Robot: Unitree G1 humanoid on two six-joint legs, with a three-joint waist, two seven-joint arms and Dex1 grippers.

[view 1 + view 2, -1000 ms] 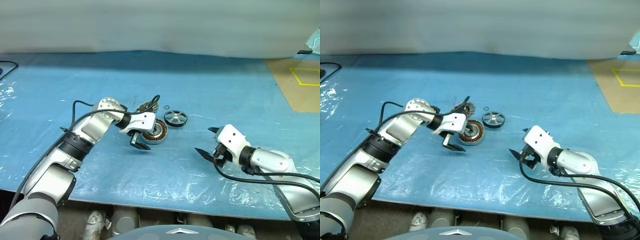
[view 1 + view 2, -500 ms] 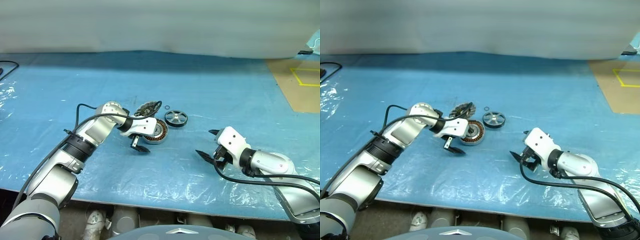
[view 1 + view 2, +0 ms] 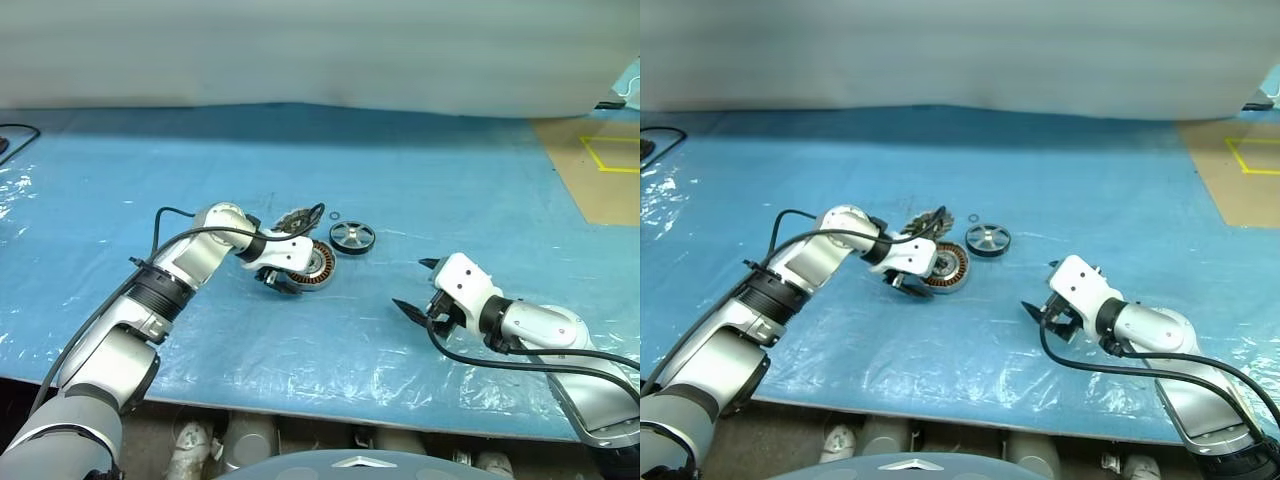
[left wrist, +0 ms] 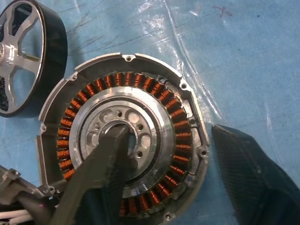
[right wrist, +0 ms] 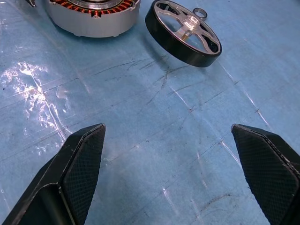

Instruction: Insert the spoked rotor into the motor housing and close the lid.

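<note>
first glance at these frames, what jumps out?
The motor housing with its copper windings, lying open on the blue sheet, with the left gripper down at it: one finger over the hub, the other outside the rim. Just beside it lies the spoked rotor. The right gripper waits apart, jaws wide open.

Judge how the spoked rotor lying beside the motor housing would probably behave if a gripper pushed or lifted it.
The spoked rotor looks like rigid metal, so it should keep its shape in a grip. It lies flat on the plastic-covered table, so a push would probably slide it rather than roll it. Its smooth black rim may be slippery; tipped on edge, it could roll.
</note>
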